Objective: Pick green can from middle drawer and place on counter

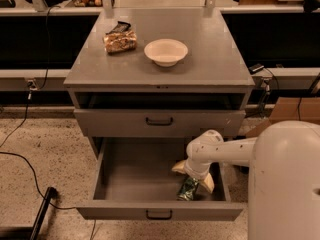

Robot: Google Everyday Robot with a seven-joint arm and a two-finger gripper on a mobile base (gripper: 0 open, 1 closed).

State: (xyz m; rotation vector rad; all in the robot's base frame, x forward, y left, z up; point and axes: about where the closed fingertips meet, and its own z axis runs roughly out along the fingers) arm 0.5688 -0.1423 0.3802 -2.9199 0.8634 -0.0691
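1. The wide, shallow grey metal middle drawer (pixel 130 179) stands pulled out at the cabinet's foot.
2. The small green drink can (pixel 188 189) lies in its front right corner.
3. The white arm's gripper (pixel 193 176) hangs just over the can, tan fingers (pixel 206 183) spread apart, grasping nothing.
4. Farther back, the flat matte grey counter (pixel 210 59) bears a white bowl (pixel 166 51) and a snack bag (pixel 120 40).
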